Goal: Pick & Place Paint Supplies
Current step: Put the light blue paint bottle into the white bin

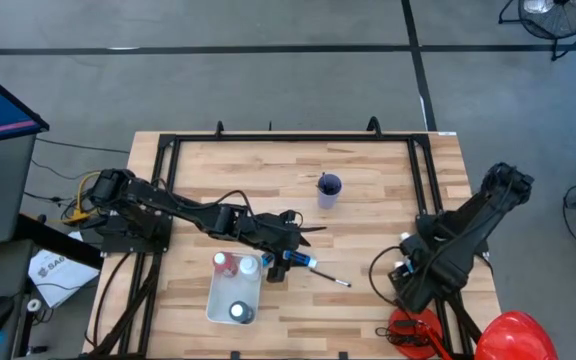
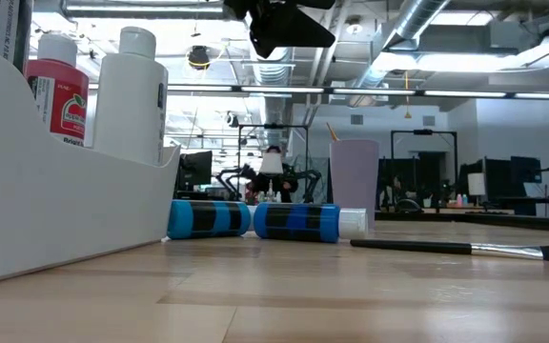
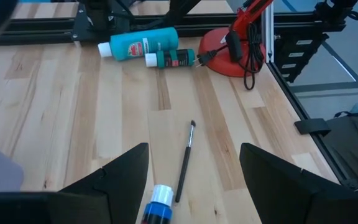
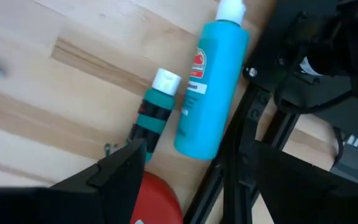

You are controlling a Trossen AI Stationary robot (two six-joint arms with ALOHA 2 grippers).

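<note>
The blue paint bottle (image 1: 296, 260) lies on its side just below centre of the high view, beside the white tray (image 1: 220, 300); light, rigid and apt to roll, it is best gripped across its body. The left gripper (image 1: 290, 238) hovers over it, fingers spread and empty. The right gripper (image 1: 408, 262) is moving at lower right, also spread.

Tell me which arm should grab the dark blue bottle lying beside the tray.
Left. The left gripper hangs open right over the dark blue bottle; the right gripper is moving by the table's right edge.

Bare table (image 1: 368, 240) between cup (image 1: 329, 187) and brush (image 1: 328, 276) lies open
</note>
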